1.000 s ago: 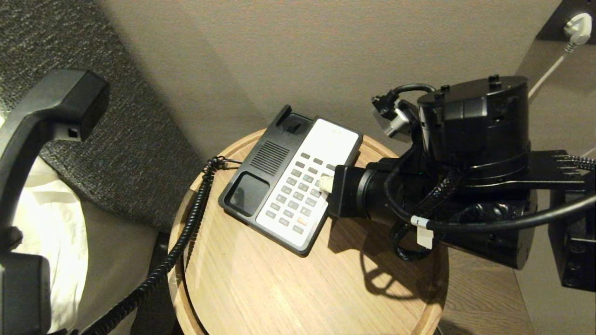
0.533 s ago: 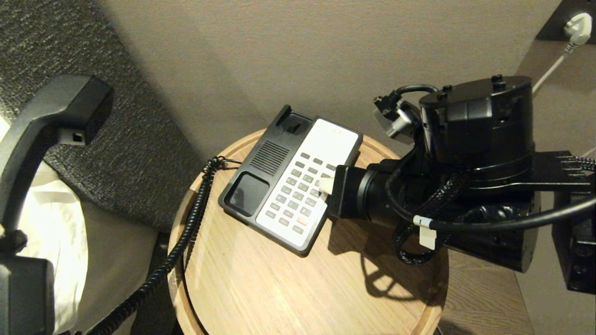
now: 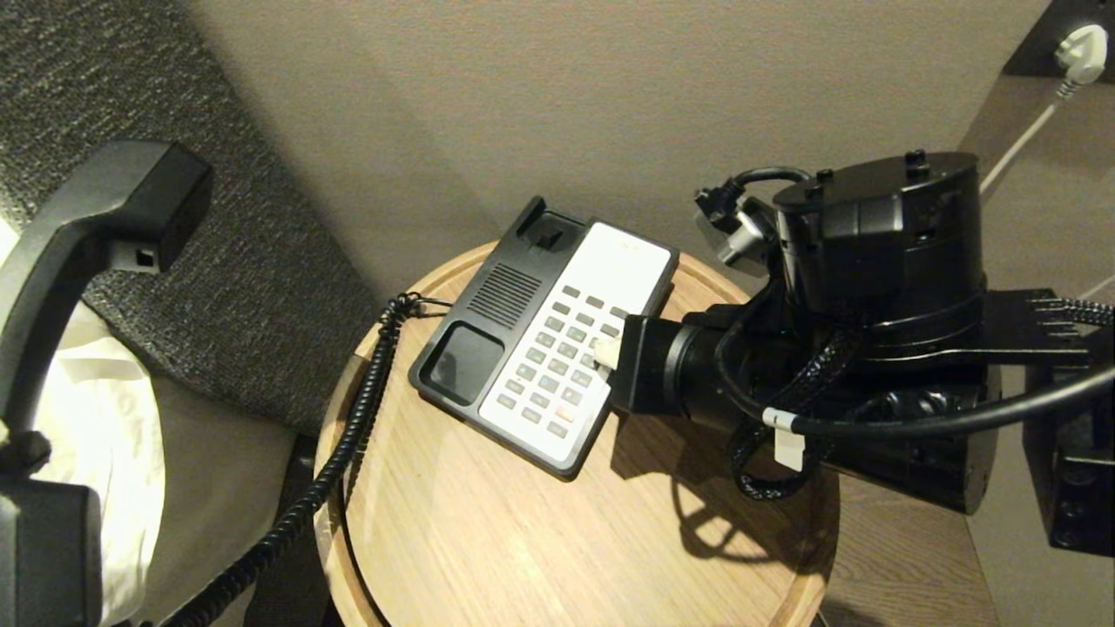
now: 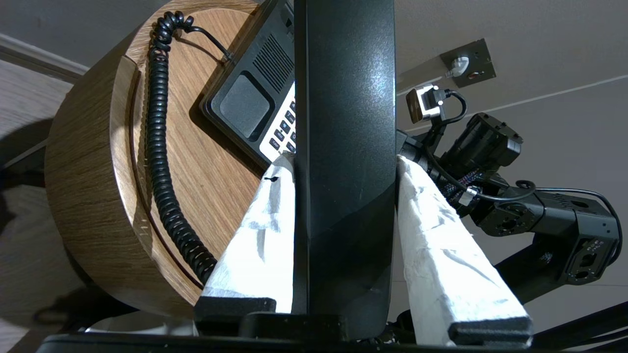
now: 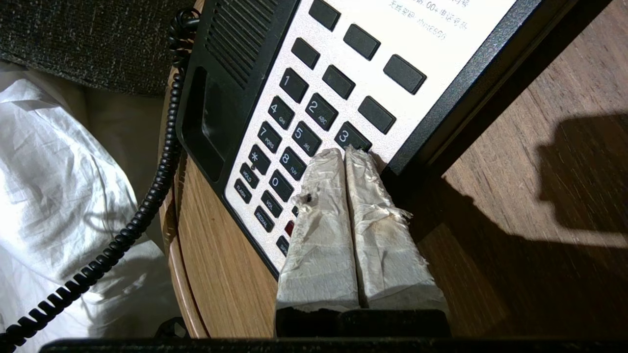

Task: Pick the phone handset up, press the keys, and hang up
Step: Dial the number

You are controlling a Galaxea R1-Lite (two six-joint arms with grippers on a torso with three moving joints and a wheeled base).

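Phone handset [image 4: 343,162], matte black and curved, is clamped in left gripper [image 4: 343,162]; right gripper [image 5: 344,153], fingers together, touches keypad [image 5: 299,127].

I see a round wooden table [image 3: 488,540] filling the lower middle of the head view — raised rim, pale grain. On it, toward the upper part, lies the phone base [image 3: 610,261], set at a slant — its coiled cord [image 3: 361,409] trails over the left rim.

Phone base [image 5: 343,73] keys [image 5: 294,135] read 1, 2 ABC, 3, 4 GHI, 5 JKL, 7 PQRS, 8 TUV, *, 0, plus HOLD, FLASH, VOL, REDIAL; small print on its white faceplate stayed illegible.
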